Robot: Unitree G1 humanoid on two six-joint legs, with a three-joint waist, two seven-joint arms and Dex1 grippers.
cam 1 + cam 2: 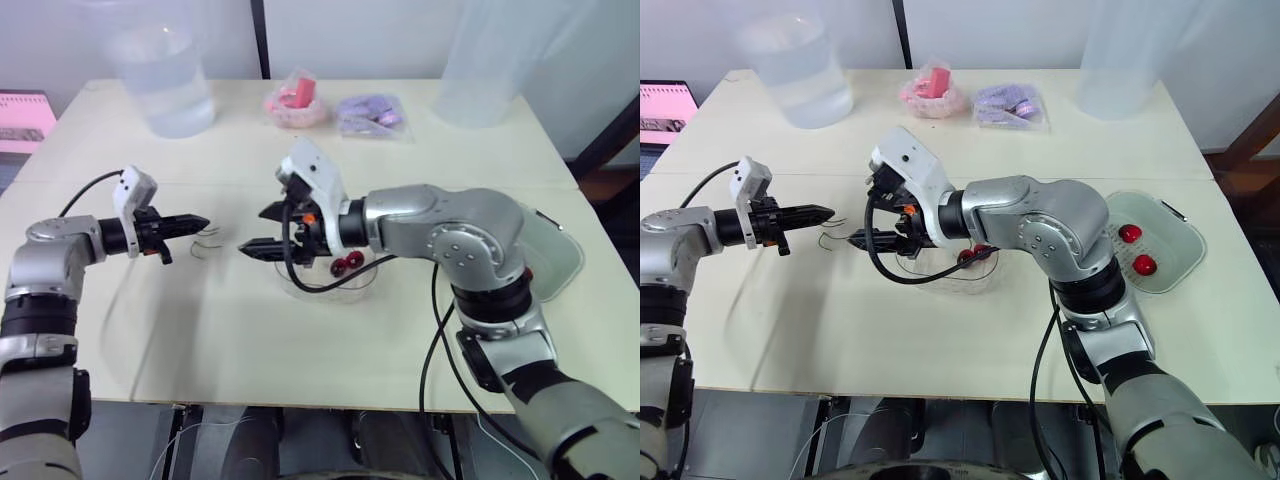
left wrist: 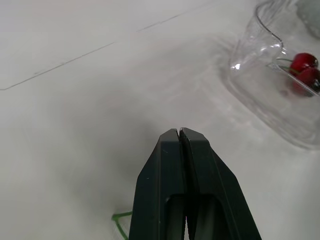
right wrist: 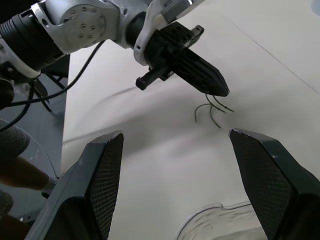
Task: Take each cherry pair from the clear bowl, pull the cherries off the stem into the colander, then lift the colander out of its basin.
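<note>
**Right claw gaping at the bowl, left claw pinched shut**

The right gripper (image 1: 262,231) hangs with its two black fingers (image 3: 102,175) spread wide and nothing between them, just over the left edge of the clear bowl (image 1: 300,291). Facing it tip to tip, near but not touching, is the left gripper (image 1: 203,221). Its fingers (image 2: 200,175) are pressed flat together, held low over the cream table (image 1: 250,340). A few thin green stems (image 1: 207,236) fan out right at its tip. From where I stand I can't tell whether they are nipped between the fingers or lying on the table beneath.

Inside the bowl lies a cherry pair (image 1: 348,262), two dark red fruits close together, just past the right gripper's wrist.

Further along the right arm, well apart from the bowl, sits the colander (image 1: 1188,240), partly hidden behind that arm's elbow. I can't make it out from its basin. Two loose cherries (image 1: 1130,233) lie in it, a little apart from each other.

At the back of the table stand a clear water jug (image 1: 165,85), a pink packet (image 1: 295,100) and a purple bag (image 1: 372,115)
</note>
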